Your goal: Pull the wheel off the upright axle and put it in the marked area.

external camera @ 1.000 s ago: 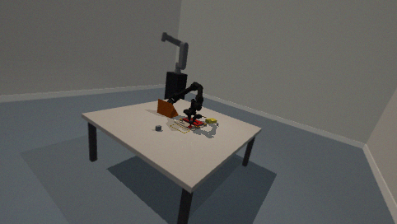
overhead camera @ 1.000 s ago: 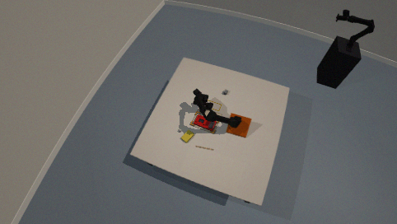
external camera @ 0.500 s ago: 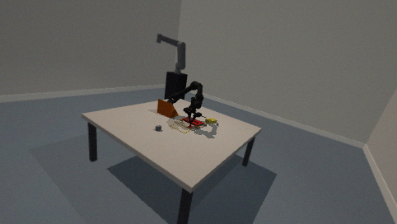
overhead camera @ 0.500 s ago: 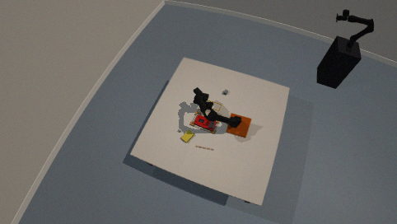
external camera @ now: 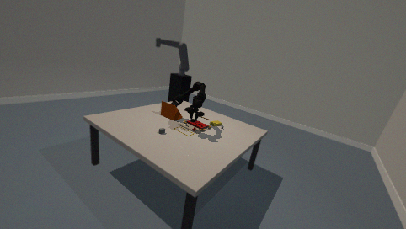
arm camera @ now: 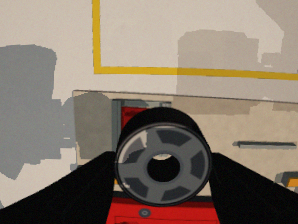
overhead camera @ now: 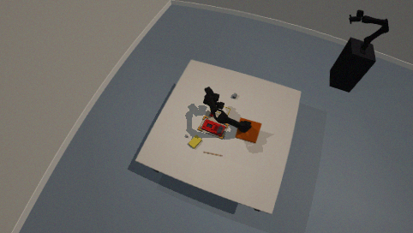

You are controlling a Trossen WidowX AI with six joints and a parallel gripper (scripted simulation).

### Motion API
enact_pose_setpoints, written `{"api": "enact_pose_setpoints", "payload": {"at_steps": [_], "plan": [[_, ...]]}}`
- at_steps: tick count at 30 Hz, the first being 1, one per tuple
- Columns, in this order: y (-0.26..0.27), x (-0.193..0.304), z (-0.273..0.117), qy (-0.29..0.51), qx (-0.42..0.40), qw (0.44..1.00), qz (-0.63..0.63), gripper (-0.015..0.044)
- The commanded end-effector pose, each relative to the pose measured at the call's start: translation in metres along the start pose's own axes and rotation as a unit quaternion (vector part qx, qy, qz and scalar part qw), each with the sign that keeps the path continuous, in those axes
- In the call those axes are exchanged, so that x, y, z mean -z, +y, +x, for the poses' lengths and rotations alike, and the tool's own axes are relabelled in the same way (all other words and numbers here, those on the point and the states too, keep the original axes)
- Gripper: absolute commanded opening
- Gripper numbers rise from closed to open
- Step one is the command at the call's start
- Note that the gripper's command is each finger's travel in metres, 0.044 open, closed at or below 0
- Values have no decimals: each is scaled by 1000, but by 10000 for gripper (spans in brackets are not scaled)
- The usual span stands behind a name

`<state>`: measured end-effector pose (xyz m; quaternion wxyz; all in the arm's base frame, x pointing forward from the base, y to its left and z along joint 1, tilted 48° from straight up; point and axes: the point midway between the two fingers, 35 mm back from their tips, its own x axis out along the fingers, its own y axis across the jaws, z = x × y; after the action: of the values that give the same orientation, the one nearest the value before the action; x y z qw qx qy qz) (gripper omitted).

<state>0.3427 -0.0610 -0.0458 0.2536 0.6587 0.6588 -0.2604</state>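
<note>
So from where I'm standing, the pincer [external camera: 193, 120] [arm camera: 161, 161] has the wheel [arm camera: 164, 162] pinched between its 2 fingers, 1 on each side of the tread. The wheel is up above the red part [overhead camera: 212, 127] [external camera: 198, 125] [arm camera: 162, 212], and in the wrist view its centre hole shows no axle poking through, so I'd call it pulled off. The carry looks like the step in hand, imo.

The yellow-outlined area [arm camera: 145, 71] on the counter [overhead camera: 223, 180] [external camera: 139, 139] lies just beside the board [arm camera: 210, 120], and the wheel isn't over it in that view. Next move, I reckon: keep the grip, travel across until the whole wheel is inside the lines, then lower it gently. I'd stay high enough to miss the board's edge. After that, spread the fingers evenly and back straight off, cos a round thing could roll or get dragged over a line.
</note>
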Motion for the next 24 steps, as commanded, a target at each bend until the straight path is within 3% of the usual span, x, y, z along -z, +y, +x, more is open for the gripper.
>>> {"api": "enact_pose_setpoints", "payload": {"at_steps": [1, 8, 24], "plan": [[-16, -28, -1, -1, 2, 1000, 5, 0], [-40, -63, -4, -1, 2, 1000, 1, 0], [-39, -65, 28, -1, 2, 1000, 1, 0]]}}
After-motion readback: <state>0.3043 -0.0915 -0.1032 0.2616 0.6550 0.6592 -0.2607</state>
